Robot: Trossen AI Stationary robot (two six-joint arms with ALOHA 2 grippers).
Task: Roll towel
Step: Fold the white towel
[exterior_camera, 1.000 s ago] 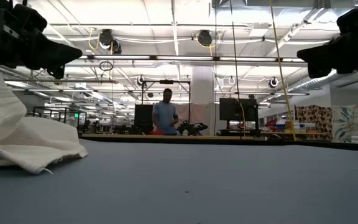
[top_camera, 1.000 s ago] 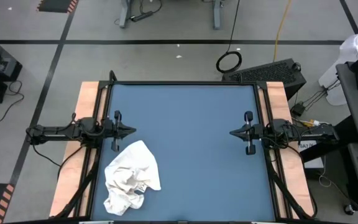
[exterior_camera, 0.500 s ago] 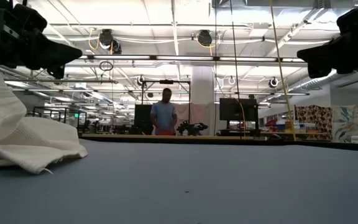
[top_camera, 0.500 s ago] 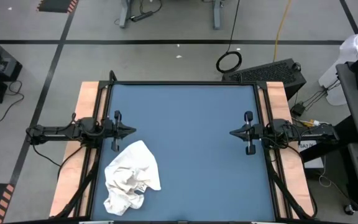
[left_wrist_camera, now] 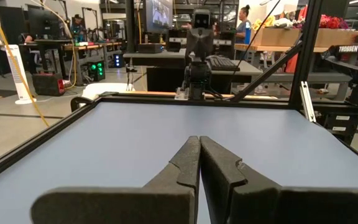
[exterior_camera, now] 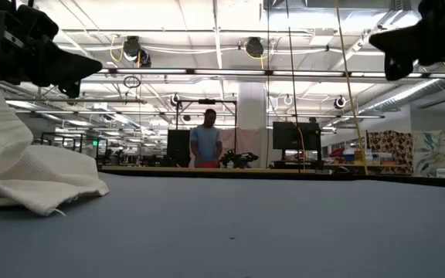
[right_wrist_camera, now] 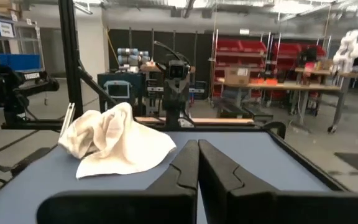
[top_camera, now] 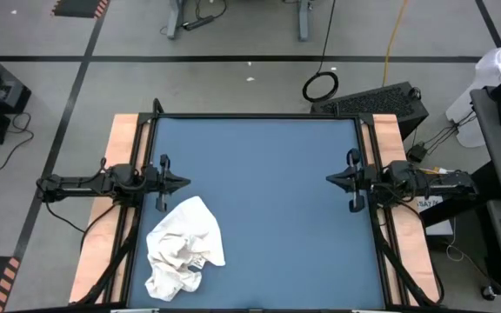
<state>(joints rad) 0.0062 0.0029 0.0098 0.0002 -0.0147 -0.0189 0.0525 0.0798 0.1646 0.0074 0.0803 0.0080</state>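
Note:
The white towel lies crumpled in a heap on the blue table near its front left corner; it also shows in the low view and the right wrist view. My left gripper is shut and empty at the table's left edge, just beyond the heap's far side and above the table. My right gripper is shut and empty at the table's right edge, far from the towel. Its shut fingers show in the right wrist view, the left ones in the left wrist view.
The blue table top has raised black rails and wooden side boards. A person stands far behind the table in the room. A black box lies on the floor beyond the far right corner.
My right gripper has drawn back a little toward the table's right edge and gone up. The towel and my left gripper have kept still.

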